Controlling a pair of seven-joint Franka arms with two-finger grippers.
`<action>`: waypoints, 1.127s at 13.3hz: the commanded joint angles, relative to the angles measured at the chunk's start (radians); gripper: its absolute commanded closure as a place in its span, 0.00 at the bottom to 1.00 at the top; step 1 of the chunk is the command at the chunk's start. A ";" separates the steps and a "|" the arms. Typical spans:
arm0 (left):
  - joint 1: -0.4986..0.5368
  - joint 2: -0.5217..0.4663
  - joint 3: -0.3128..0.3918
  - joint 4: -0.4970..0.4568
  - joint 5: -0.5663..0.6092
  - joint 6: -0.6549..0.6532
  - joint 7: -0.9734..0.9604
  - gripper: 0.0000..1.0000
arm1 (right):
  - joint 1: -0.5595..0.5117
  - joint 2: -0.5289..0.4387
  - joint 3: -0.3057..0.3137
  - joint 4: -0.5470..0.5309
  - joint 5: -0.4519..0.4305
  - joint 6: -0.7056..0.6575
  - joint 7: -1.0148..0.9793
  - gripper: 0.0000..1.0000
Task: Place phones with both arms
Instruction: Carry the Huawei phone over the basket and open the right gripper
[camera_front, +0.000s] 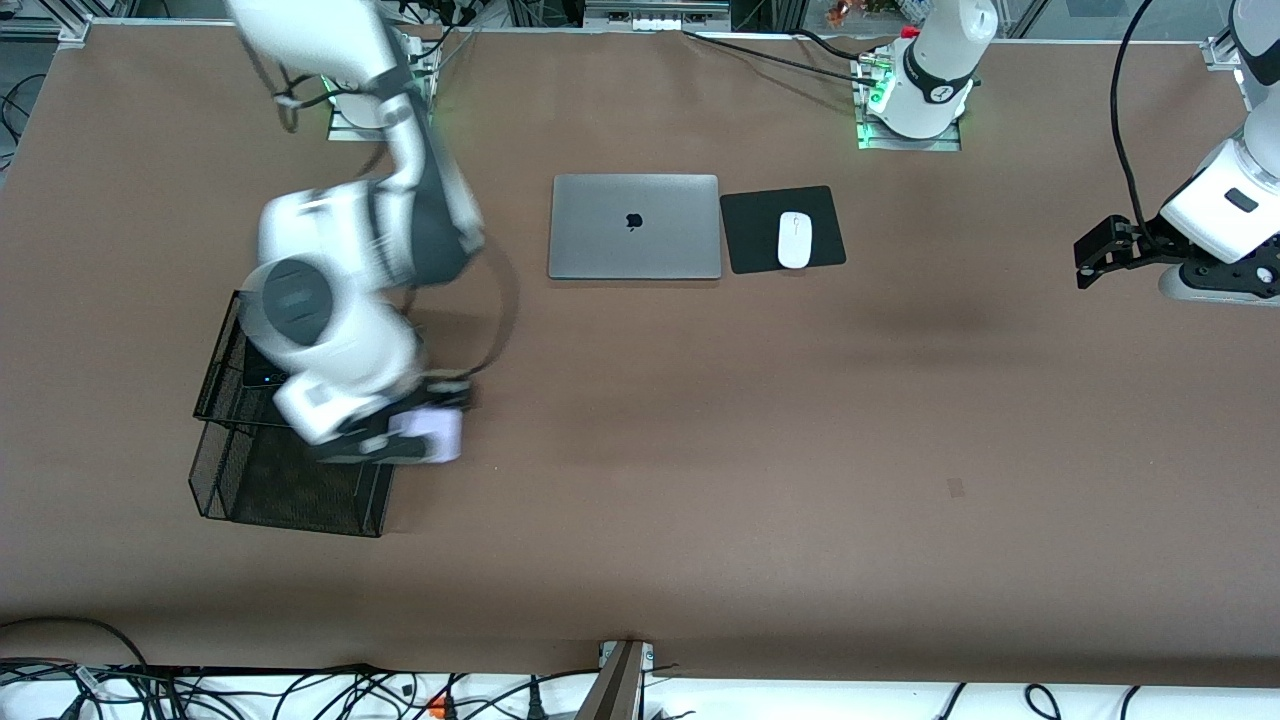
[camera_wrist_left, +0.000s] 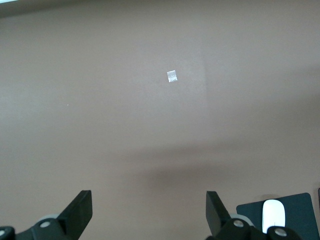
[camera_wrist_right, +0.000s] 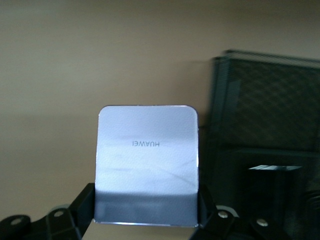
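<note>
Your right end effector (camera_front: 425, 432) grips the lavender phone (camera_wrist_right: 146, 162) in the air beside the black mesh tray (camera_front: 300, 495). Your left end effector (camera_wrist_left: 149, 212) waits wide open above bare worktop (camera_wrist_left: 150, 100) near the mouse (camera_wrist_left: 273, 214).

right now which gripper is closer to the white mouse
Left. The left gripper hangs open over bare table toward the left arm's end, with the white mouse showing in its wrist view. The right gripper holds the lavender phone beside the mesh tray.

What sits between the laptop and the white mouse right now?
Only the edge of the black mouse pad under the mouse; nothing else separates it from the laptop, as the front view shows.
</note>
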 joint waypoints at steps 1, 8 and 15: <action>-0.007 0.011 0.004 0.030 -0.024 -0.024 0.006 0.00 | -0.166 -0.002 0.026 0.000 0.009 0.001 -0.210 1.00; -0.007 0.011 0.004 0.037 -0.024 -0.027 0.006 0.00 | -0.356 0.135 0.058 0.021 0.061 0.153 -0.490 1.00; -0.007 0.013 0.004 0.038 -0.024 -0.033 0.006 0.00 | -0.359 0.199 0.079 -0.023 0.155 0.155 -0.452 0.00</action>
